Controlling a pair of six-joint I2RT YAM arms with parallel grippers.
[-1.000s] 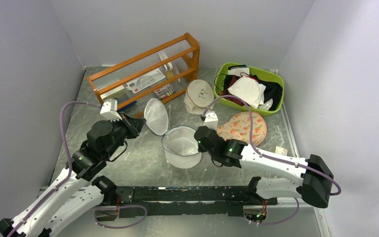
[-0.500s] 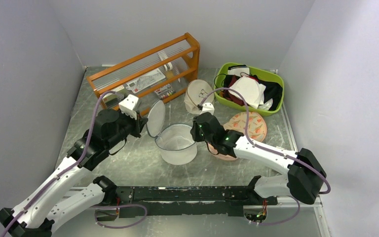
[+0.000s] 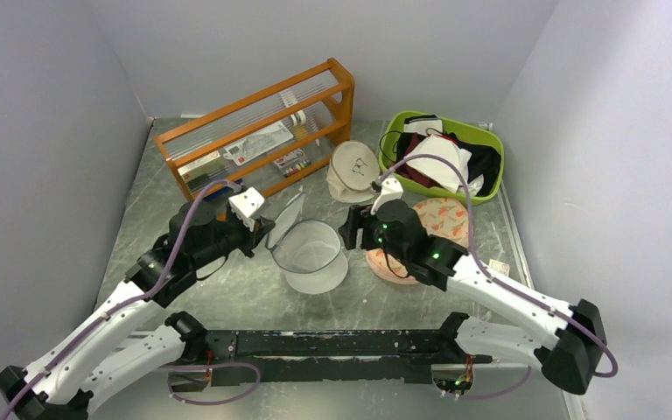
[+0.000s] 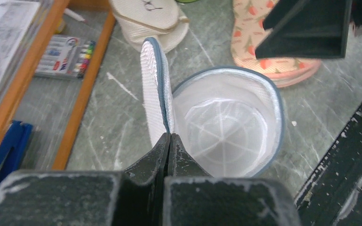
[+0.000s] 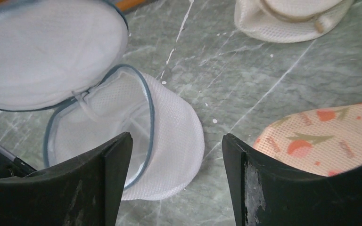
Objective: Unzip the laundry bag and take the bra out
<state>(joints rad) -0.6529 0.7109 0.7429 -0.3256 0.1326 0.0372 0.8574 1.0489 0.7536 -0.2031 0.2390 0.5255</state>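
**Open laundry bag between two grippers, right one free at its rim**

The round white mesh laundry bag (image 3: 311, 258) stands at the middle of the table (image 3: 227, 297), its mouth facing up. It is a drum, so it has no long side; the only way in is from above. Its unzipped lid (image 3: 284, 219) stands on edge along the bag's left rim.

The left gripper (image 3: 262, 234) has its fingers pressed together on the lower edge of that lid, by the zip, and holds the lid up. The right gripper (image 3: 354, 229) hangs just beside the right rim with its fingers spread and nothing between them. From it the bag's mouth lies down and to the left. It is the free arm and the nearer one for reaching in.

In the left wrist view the inside of the bag shows only white mesh. No bra is visible there. A dark red cloth (image 3: 402, 150) lies in the green basket (image 3: 481, 131) at the back right; whether it is the bra cannot be told.

Compared with a second ago, the lid, which was then leaning open to the back left, is swung nearly upright. The left gripper is closer to the bag. The right gripper, which was nearly closed low at the right rim, is spread and slightly farther back.
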